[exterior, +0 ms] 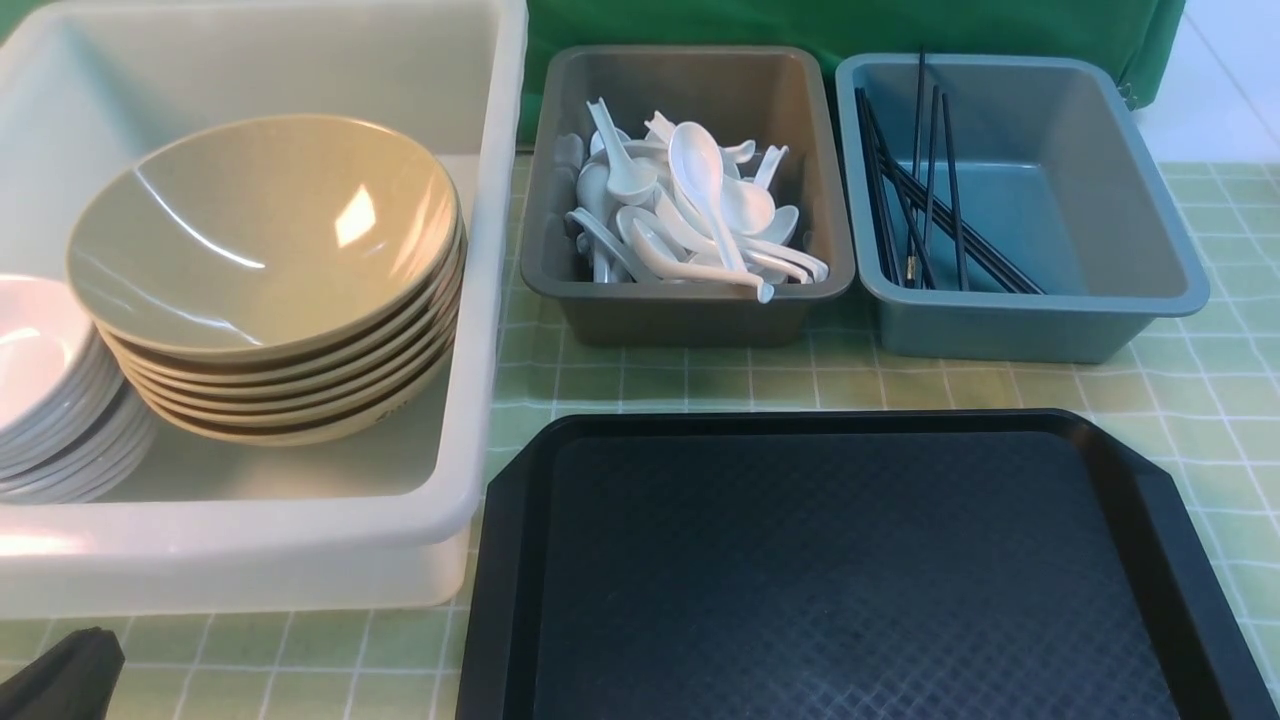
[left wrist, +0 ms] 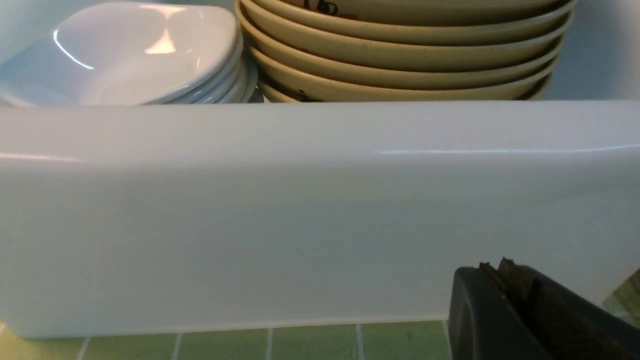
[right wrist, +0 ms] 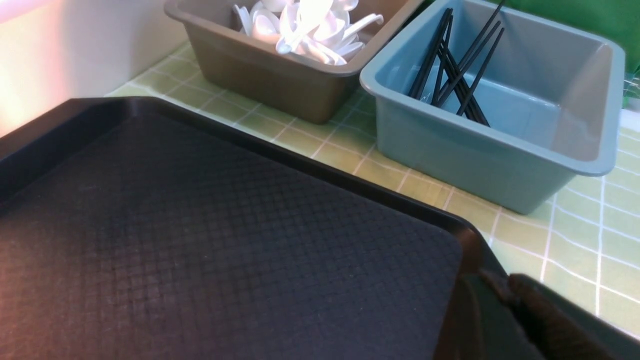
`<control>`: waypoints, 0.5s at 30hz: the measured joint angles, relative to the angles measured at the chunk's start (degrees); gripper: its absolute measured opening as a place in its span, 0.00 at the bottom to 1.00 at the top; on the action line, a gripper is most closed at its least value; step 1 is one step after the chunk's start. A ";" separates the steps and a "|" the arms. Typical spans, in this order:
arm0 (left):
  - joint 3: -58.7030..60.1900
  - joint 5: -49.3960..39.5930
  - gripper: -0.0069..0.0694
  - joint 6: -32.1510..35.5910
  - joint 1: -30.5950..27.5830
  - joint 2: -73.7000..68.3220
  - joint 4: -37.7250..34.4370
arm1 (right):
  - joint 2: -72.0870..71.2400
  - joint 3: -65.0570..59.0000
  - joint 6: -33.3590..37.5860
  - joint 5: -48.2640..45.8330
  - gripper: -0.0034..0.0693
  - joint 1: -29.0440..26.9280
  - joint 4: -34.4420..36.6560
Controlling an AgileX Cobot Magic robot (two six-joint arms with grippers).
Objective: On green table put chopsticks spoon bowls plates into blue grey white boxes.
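Observation:
On the green table (exterior: 1200,400), the big white box (exterior: 300,540) holds a stack of tan bowls (exterior: 260,230) and a stack of white plates (exterior: 40,380) beside them. White spoons (exterior: 690,210) fill the grey box (exterior: 680,310), and black chopsticks (exterior: 915,210) lean in the blue box (exterior: 1030,330). My left gripper (left wrist: 495,267) is shut and empty, low in front of the white box's near wall (left wrist: 300,210). My right gripper (right wrist: 500,281) hovers at the tray's corner, fingers together, holding nothing. The front view does not show it.
A black textured tray (exterior: 850,570) lies in front of the grey and blue boxes, with nothing on it. A green cloth backdrop (exterior: 850,25) hangs behind the boxes. The tray's far left corner almost touches the white box.

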State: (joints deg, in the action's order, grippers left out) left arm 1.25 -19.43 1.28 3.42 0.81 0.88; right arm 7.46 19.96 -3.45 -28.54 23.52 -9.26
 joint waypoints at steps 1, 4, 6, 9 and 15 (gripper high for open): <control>0.05 0.06 0.09 0.00 0.00 0.00 -0.04 | 0.00 0.00 0.00 0.00 0.15 0.00 0.00; 0.05 0.16 0.09 0.00 0.00 0.00 -0.11 | 0.00 0.00 0.06 0.00 0.15 0.00 0.00; 0.05 0.20 0.09 0.00 0.00 0.00 -0.16 | 0.00 0.00 0.06 0.00 0.15 0.00 0.00; 0.05 0.20 0.09 0.00 0.00 0.00 -0.13 | 0.00 0.00 0.06 0.00 0.15 0.00 0.00; 0.05 0.22 0.09 0.00 0.00 0.00 -0.13 | 0.00 0.00 0.06 0.00 0.16 0.00 0.00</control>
State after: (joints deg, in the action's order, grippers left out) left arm 1.30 -19.21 1.28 3.42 0.81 0.74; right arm 7.46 19.96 -3.38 -28.54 23.52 -9.26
